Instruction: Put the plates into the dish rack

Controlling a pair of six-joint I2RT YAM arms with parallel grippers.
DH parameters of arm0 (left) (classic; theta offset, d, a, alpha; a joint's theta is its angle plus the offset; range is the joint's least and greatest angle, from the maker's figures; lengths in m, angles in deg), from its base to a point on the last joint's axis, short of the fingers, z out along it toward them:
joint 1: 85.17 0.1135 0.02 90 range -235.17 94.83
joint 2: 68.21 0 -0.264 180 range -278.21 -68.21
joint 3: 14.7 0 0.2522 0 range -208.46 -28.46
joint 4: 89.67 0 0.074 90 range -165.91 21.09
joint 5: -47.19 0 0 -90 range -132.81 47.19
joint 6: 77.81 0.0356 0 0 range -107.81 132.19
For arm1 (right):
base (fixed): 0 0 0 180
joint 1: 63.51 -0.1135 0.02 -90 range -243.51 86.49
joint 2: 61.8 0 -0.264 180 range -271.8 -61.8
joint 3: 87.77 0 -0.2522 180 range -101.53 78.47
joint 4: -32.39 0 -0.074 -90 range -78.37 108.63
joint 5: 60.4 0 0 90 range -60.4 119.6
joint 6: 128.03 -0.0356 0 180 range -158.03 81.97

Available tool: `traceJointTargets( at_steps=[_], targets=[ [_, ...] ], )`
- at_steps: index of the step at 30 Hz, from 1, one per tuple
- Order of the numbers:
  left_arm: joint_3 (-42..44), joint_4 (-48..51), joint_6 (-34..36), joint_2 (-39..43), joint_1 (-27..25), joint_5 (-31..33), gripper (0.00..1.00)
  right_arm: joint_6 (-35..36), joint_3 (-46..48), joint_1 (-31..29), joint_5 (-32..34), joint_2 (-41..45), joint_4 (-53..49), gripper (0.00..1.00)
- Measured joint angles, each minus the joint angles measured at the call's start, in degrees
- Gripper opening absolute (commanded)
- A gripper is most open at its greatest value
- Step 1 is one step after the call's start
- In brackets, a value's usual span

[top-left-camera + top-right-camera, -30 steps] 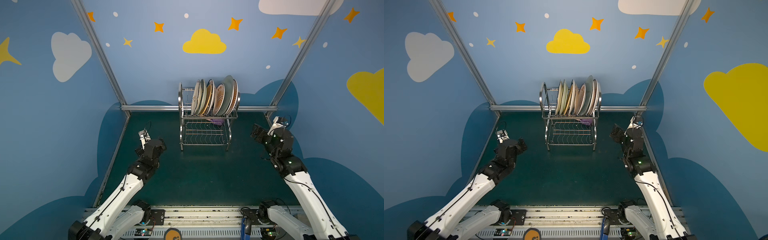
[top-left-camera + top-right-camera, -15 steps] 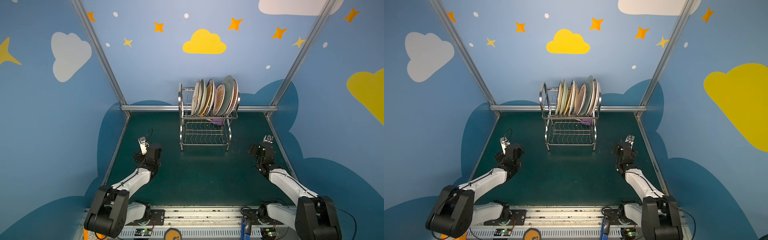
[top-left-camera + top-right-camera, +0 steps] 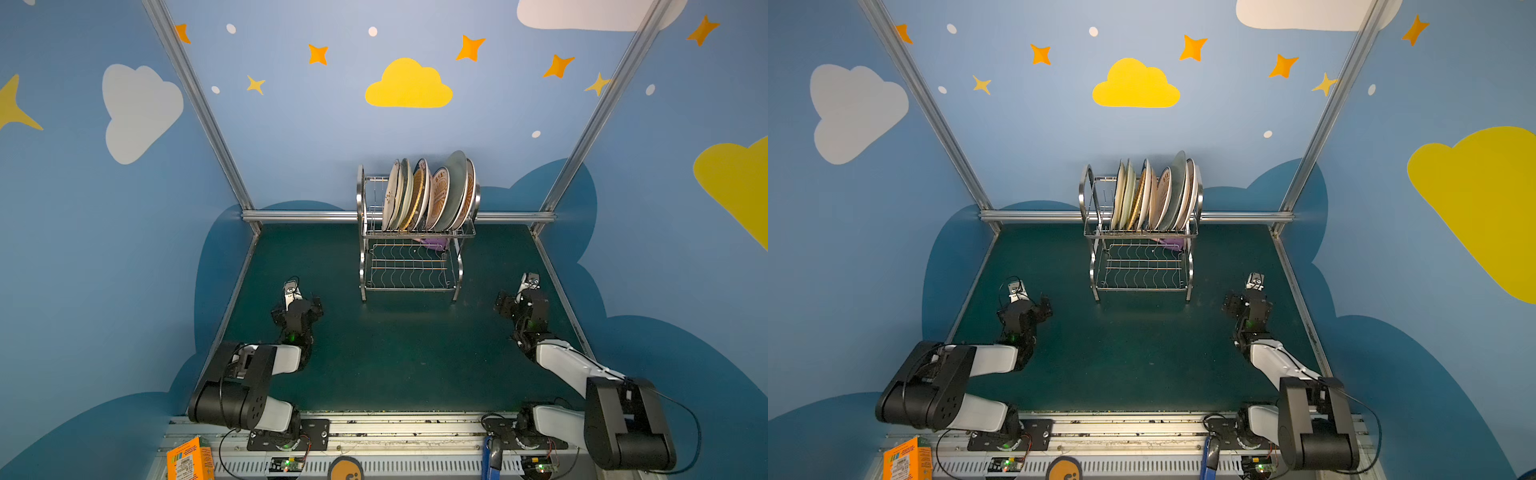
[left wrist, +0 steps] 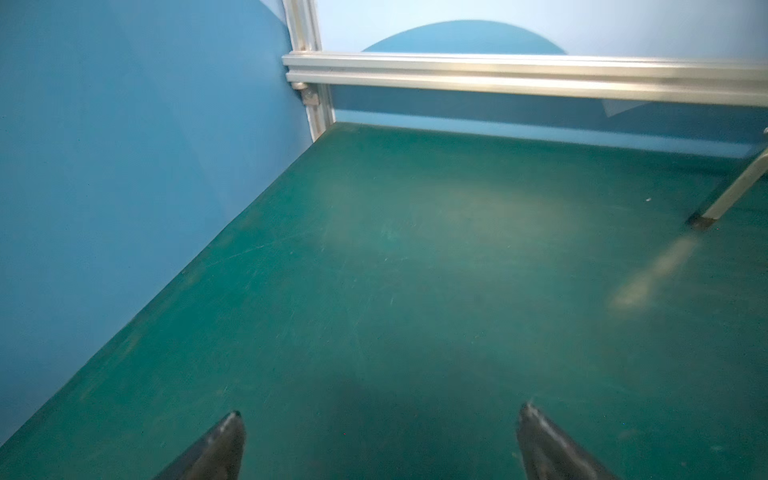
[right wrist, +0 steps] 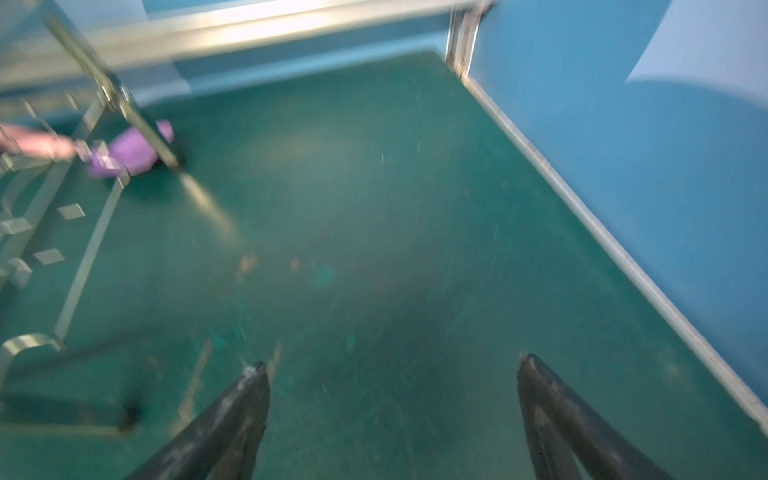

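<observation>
Orange box (image 3: 189, 459) stands at the front left corner, on the base rail in front of the bench (image 3: 395, 357).

Left arm is folded low on the left of the bench. Left claw (image 4: 381, 409) hovers over bare green mat with its jaws wide apart and nothing between them. The wrist view shows two dark fingertips (image 4: 226, 432) with bench surface in the gap. This claw is well apart from the rack and points toward the back left corner.

Rack (image 3: 363, 257) stands at back centre, just in front of the rear rail, with its feet on the bench. In both top views the plates (image 3: 432, 195) (image 3: 1158, 195) stand on edge in the upper tier, packed close in one row. The row fills the middle and right of the tier. Visible rims and faces are white, pale green, tan and orange-patterned; the exact count cannot be told.

Purple thing (image 3: 436, 244) sits low at the rack's right rear. In the right wrist view it is blurred (image 5: 133, 151), just beside a rack leg.

Right arm is folded low on the right. Right claw (image 5: 392, 361) has its jaws spread wide with only mat between them. It is near the rack's right side, not touching.
</observation>
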Motion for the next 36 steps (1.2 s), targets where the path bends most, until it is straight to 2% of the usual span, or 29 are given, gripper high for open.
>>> traceJointTargets(
  at_steps=[3,8,15,36],
  targets=[
    [-1.9,0.4,0.0,-2.7,0.4,-1.3,1.0,0.4,1.2,0.2,-1.6,-3.4,3.0,0.91],
    [-3.5,1.5,-0.5,-2.7,2.1,-3.5,1.0,1.6,1.1,0.5,-4.7,-5.9,6.2,0.91],
    [-5.8,5.3,-3.0,-2.7,6.3,-7.6,1.0,3.0,-6.0,1.3,-8.9,-10.6,2.1,0.91],
    [-5.9,7.3,-2.8,-2.7,5.1,-9.1,1.0,3.5,-7.1,1.1,-9.6,-10.6,-0.8,0.91]
  ],
)
